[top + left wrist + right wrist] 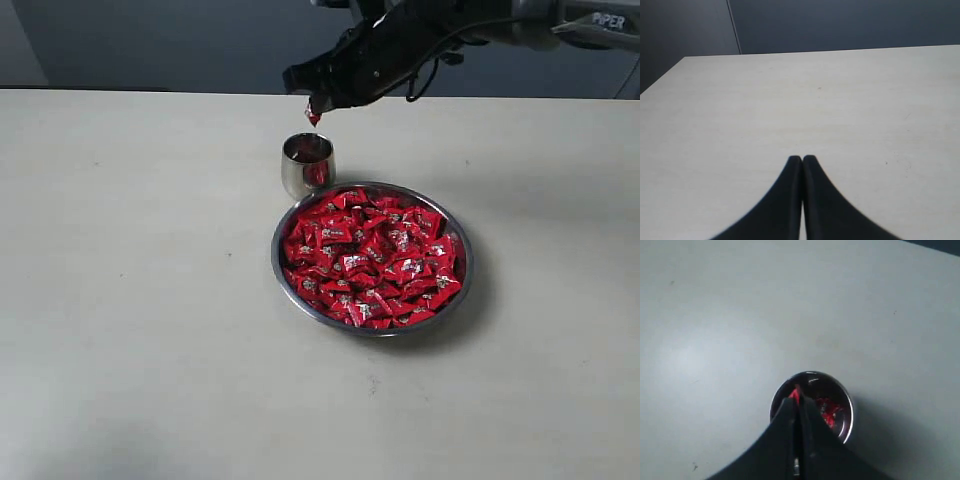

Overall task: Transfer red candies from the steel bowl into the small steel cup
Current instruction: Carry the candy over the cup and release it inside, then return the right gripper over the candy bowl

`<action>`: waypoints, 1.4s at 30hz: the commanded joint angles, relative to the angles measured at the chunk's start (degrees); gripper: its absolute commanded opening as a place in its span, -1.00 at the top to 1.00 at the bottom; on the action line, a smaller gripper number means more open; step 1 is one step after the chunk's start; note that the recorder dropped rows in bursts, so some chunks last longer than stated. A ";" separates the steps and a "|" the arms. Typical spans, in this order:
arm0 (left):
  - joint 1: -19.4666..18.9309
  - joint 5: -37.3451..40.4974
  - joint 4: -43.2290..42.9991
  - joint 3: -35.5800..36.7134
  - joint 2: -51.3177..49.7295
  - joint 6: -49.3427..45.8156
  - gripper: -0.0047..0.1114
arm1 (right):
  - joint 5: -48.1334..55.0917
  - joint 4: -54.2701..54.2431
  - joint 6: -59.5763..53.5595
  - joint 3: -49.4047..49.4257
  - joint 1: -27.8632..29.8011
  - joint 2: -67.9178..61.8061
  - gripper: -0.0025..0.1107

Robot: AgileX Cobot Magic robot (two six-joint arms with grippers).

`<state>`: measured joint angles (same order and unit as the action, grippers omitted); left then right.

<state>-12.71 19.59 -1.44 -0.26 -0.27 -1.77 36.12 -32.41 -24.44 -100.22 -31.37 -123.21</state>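
Note:
A wide steel bowl (pixel 283 282) heaped with red candies (pixel 375 255) sits mid-table. Just behind its far left rim stands the small steel cup (pixel 307 165), also seen from above (pixel 846 401) with red candies inside (pixel 829 414). My right gripper (pixel 314 113) hangs directly over the cup, shut on one red candy (pixel 796 394) that pokes out from its tips. In the left wrist view my left gripper (pixel 802 159) is shut with nothing in it, above bare table; it does not show in the exterior view.
The pale table (pixel 130 280) stretches wide to the left and front of the bowl. The right arm (pixel 420 40) reaches in from the upper right. A dark wall (pixel 150 40) runs behind the table's far edge.

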 commanded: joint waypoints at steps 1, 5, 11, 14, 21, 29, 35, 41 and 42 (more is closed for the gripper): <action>0.27 -0.45 -0.13 0.26 0.27 0.08 0.91 | 1.12 0.43 0.19 -2.56 -0.07 -3.34 0.97; 0.27 -0.45 -0.13 0.26 0.27 0.08 0.91 | 1.06 0.53 0.19 -2.56 -0.07 -4.30 0.97; 0.27 -0.45 -0.13 0.26 0.27 0.08 0.91 | 0.93 0.66 -0.93 -2.56 -0.07 -5.37 0.86; 0.27 -0.45 -0.13 0.26 0.27 0.08 0.91 | 1.19 0.66 -1.07 -2.81 -0.07 -5.37 0.49; 0.27 -0.45 -0.13 0.26 0.27 0.08 0.91 | 2.88 0.66 -1.07 -2.83 -0.07 -5.07 0.32; 0.27 -0.45 -0.13 0.26 0.27 0.08 0.91 | 5.95 0.75 -1.07 -2.83 1.36 -1.07 0.44; 0.27 -0.45 -0.13 0.26 0.27 0.08 0.91 | 3.10 1.08 -1.07 2.78 1.78 4.43 0.46; 0.27 -0.45 -0.13 0.26 0.27 0.08 0.91 | -10.93 0.99 -1.88 20.35 1.78 14.80 0.46; 0.27 -0.45 -0.13 0.26 0.27 0.08 0.91 | -12.93 0.99 -2.02 22.85 1.78 16.14 0.46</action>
<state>-12.71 19.59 -1.44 -0.26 -0.27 -1.77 29.56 -31.80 -25.58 -84.36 -29.96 -111.52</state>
